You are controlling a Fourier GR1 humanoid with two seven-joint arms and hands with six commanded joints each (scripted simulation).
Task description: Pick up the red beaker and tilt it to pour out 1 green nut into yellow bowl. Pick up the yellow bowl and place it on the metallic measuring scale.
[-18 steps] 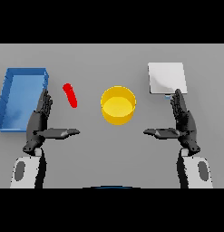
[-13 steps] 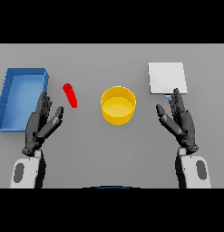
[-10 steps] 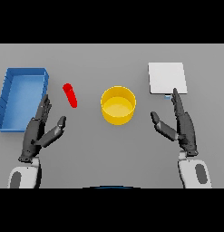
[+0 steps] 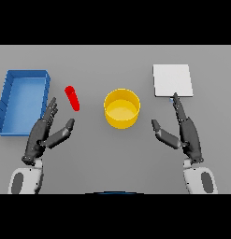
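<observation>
While both hands lie open, one red beaker [image 4: 72, 98], one yellow bowl [image 4: 122, 108].

table [image 4: 89, 158] (grey) | red beaker [image 4: 72, 98] | yellow bowl [image 4: 122, 108] | scale [image 4: 172, 80] | blue tray [image 4: 22, 100]

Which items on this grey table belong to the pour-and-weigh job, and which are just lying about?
Part of the job:
- small red beaker, standing left of the bowl
- round yellow bowl, centre
- flat square metallic measuring scale, far right
- left hand and right hand, both open, holding nothing

Just lying about:
- blue rectangular bin, far left
</observation>
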